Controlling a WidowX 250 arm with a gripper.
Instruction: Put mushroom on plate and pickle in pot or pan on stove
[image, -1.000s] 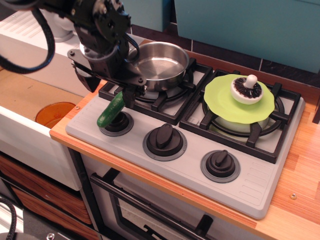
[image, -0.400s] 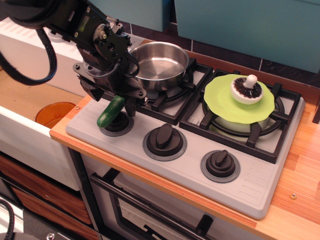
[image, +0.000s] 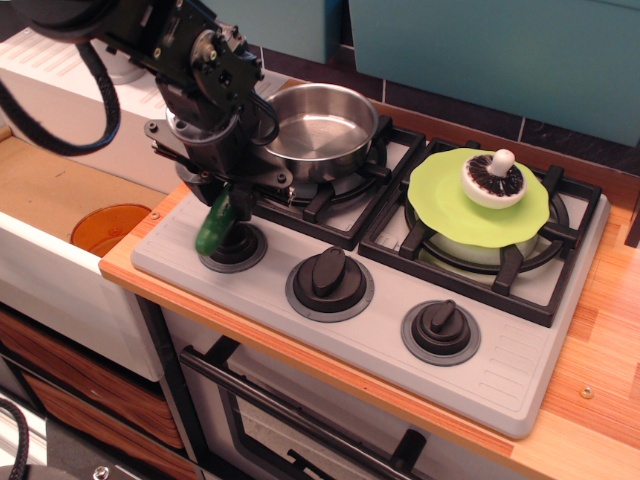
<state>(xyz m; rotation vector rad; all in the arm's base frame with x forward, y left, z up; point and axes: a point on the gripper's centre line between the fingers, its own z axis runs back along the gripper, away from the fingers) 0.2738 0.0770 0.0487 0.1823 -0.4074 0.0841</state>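
Note:
The dark-green pickle (image: 214, 228) hangs almost upright over the left knob (image: 236, 246) of the grey stove (image: 400, 335). Its top end sits between the jaws of my black gripper (image: 228, 197), which is shut on it. The shiny steel pan (image: 315, 125) stands empty on the left burner, just behind and to the right of the gripper. The white-capped mushroom (image: 492, 180) lies gills up on the lime-green plate (image: 440, 205), which rests on the right burner.
An orange disc (image: 108, 228) lies in the white sink to the left of the stove. Two more black knobs (image: 329, 272) (image: 441, 325) line the stove front. A wooden counter (image: 600, 330) runs on the right and a teal wall stands behind.
The gripper moved slightly left and closed on the pickle's upper end. The pickle swung from a slanted lie on the left knob to nearly upright.

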